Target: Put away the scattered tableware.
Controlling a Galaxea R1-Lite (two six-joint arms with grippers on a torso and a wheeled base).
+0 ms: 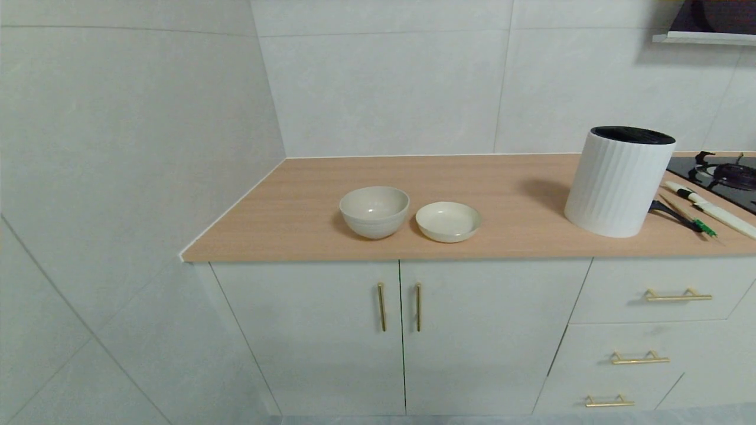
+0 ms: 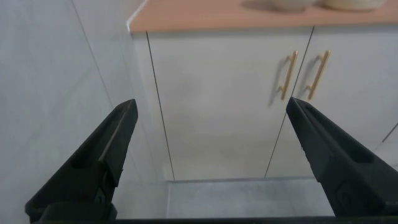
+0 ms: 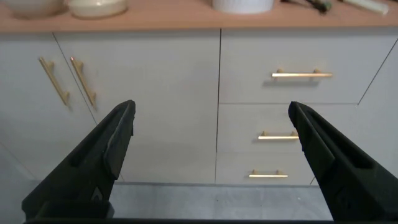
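A deep cream bowl (image 1: 374, 211) and a shallower cream dish (image 1: 447, 221) sit side by side on the wooden countertop (image 1: 307, 195), near its front edge. A white ribbed holder (image 1: 619, 181) with a dark rim stands farther right. Beside it lie a black-handled utensil (image 1: 673, 214), green-tipped chopsticks (image 1: 692, 219) and a white knife (image 1: 711, 209). My left gripper (image 2: 211, 109) is open, held low in front of the left cabinet door (image 2: 217, 106). My right gripper (image 3: 211, 109) is open too, held low facing the cabinet fronts, with the bowl (image 3: 31, 6) and dish (image 3: 97, 7) above it.
Below the counter are two cabinet doors with gold handles (image 1: 381, 306) and a stack of drawers (image 1: 677, 294) on the right. A black stove top (image 1: 723, 177) sits at the far right. A tiled wall (image 1: 118, 177) closes off the left side.
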